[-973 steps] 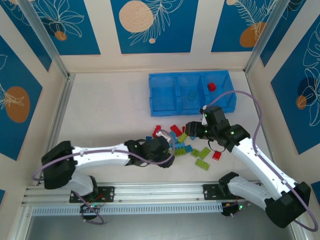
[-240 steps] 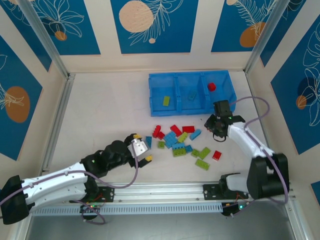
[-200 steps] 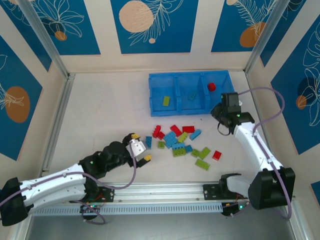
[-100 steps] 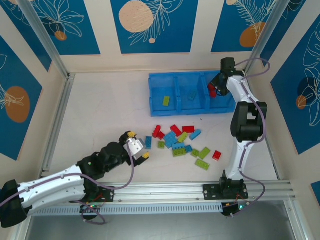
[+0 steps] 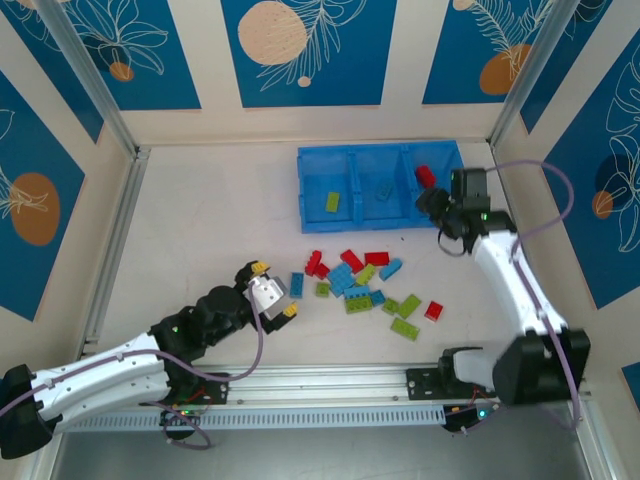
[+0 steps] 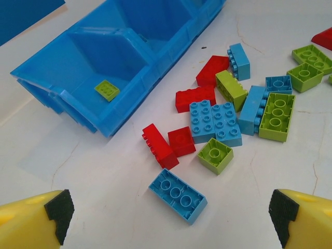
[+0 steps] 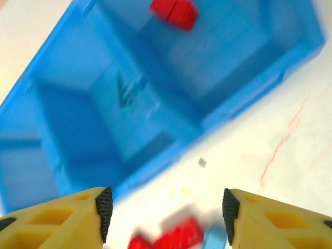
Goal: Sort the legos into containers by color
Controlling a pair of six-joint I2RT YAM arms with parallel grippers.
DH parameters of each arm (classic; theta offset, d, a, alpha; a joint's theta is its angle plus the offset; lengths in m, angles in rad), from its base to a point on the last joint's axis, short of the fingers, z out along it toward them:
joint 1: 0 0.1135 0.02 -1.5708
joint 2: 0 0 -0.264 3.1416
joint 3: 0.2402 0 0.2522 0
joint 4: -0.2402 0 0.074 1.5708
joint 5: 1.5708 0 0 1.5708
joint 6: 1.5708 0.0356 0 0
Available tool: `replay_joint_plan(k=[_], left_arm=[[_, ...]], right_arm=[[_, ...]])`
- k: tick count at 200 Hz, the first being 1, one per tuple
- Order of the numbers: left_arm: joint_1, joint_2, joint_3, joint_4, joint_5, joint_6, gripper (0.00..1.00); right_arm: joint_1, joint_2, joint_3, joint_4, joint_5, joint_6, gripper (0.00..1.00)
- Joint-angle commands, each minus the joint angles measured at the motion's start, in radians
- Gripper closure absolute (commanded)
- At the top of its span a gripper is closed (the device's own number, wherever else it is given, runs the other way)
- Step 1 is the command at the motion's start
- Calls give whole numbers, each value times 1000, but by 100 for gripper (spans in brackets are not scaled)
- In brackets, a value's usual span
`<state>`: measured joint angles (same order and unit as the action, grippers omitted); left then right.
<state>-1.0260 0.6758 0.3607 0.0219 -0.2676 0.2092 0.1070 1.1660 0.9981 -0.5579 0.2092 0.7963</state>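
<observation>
The legos [image 5: 360, 285] lie loose on the table [image 5: 200, 220], just in front of the blue tray [image 5: 380, 222]. In the blurred right wrist view they are cut off at the bottom edge. A blue brick [image 5: 384, 190] in the middle compartment is hard to make out against the plastic. The pale table is enclosed by cream walls with blue leaf-patterned panels [image 5: 300, 50].

The pile lies just beyond the left gripper [image 5: 275, 290], whose jaws are spread wide and empty. The right gripper [image 5: 436, 203], parted and empty, is held at the tray's front right corner, near red bricks [image 5: 425, 176] in the right compartment. A green brick [image 5: 333, 202] lies in the left one.
</observation>
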Motion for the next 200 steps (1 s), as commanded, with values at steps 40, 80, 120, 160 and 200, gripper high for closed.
replay_joint_plan(k=[40, 80, 120, 160, 200], left_arm=[[-4, 1, -19, 33, -16, 1, 1], [-5, 27, -14, 33, -20, 1, 0], [-5, 37, -11, 29, -19, 5, 0], [-5, 25, -21, 48, 68, 22, 0], [-5, 5, -41, 83, 151, 31, 0]], right_arm=[[243, 48, -169, -98, -25, -41, 35], [249, 235, -115, -78, 28, -42, 32], [242, 403, -86, -5, -19, -38, 32], [245, 458, -132, 26, 11, 15, 51], [216, 368, -202, 30, 39, 49, 69]])
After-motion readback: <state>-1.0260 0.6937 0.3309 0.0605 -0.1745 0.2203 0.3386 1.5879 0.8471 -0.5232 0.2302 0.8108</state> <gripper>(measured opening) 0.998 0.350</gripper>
